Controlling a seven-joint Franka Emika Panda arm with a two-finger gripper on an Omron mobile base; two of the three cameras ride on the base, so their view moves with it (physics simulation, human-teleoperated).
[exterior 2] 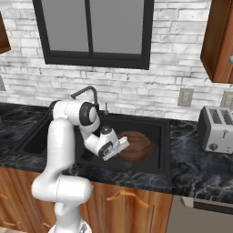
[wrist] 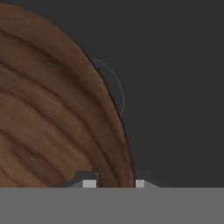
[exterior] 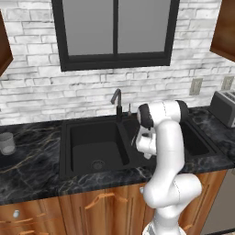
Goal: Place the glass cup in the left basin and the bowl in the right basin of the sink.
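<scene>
The brown wooden bowl (exterior 2: 138,146) is inside the right basin (exterior 2: 157,129) of the black sink (exterior: 69,126), and looks slightly tilted. My gripper (exterior 2: 123,144) reaches down to its near-left rim. In the hand view the bowl (wrist: 52,118) covers the left side, its rim passing between the two fingertips (wrist: 89,182), which are shut on it. The basin's round drain (wrist: 116,89) peeks out behind the rim. The glass cup (exterior: 6,143) stands upright on the counter far to the left of the sink. The left basin (exterior: 96,147) holds nothing, and its drain (exterior: 97,164) shows.
A black curved faucet (exterior: 117,102) rises behind the divider. A grey toaster (exterior 2: 217,129) sits on the dark marble counter (exterior 2: 195,168) right of the sink. The brick wall and a window stand behind, with wooden cabinets at the upper corners.
</scene>
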